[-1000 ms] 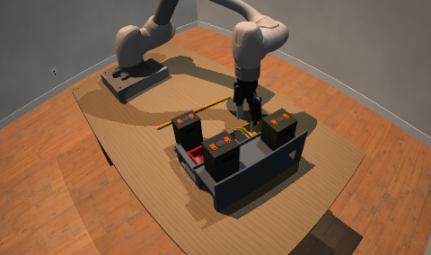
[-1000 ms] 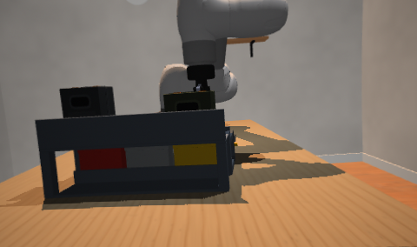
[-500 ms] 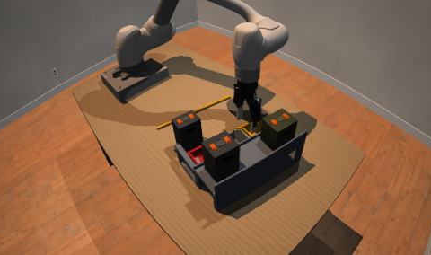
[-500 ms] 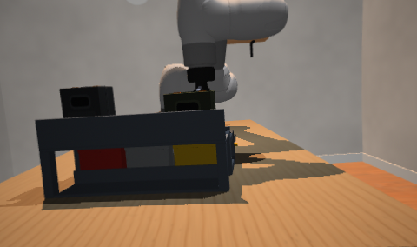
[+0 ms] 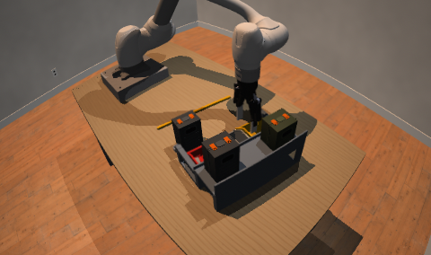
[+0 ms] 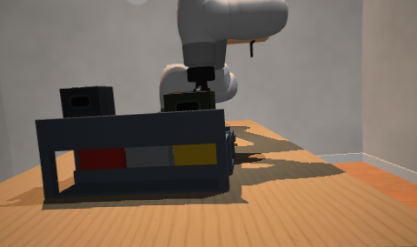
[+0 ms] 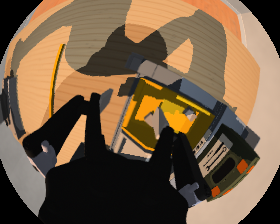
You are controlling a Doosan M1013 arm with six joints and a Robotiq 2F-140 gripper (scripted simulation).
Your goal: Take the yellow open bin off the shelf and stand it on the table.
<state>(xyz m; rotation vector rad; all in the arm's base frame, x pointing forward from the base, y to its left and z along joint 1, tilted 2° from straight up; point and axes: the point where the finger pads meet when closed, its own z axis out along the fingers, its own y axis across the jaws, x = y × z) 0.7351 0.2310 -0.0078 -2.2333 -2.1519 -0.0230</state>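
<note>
The yellow open bin (image 5: pixel 245 130) sits in the dark shelf (image 5: pixel 247 168) at its right end, with its front sticking out toward the arm. Its back shows in the exterior view (image 6: pixel 195 154). In the wrist view the bin (image 7: pixel 167 116) lies just below the fingers, with small parts inside. My gripper (image 5: pixel 251 118) hangs upright over the bin's front rim, partly open and holding nothing. In the wrist view (image 7: pixel 131 129) one finger stands outside the bin's wall and the other over its inside. I cannot tell whether they touch it.
A red bin (image 5: pixel 197 154) and a grey bin (image 6: pixel 148 156) sit in the same shelf. Two black boxes (image 5: pixel 187 127) (image 5: pixel 221 154) and an olive box (image 5: pixel 279 127) stand on the shelf top, the olive one close beside my gripper. A thin yellow bar (image 5: pixel 196 110) lies on the table.
</note>
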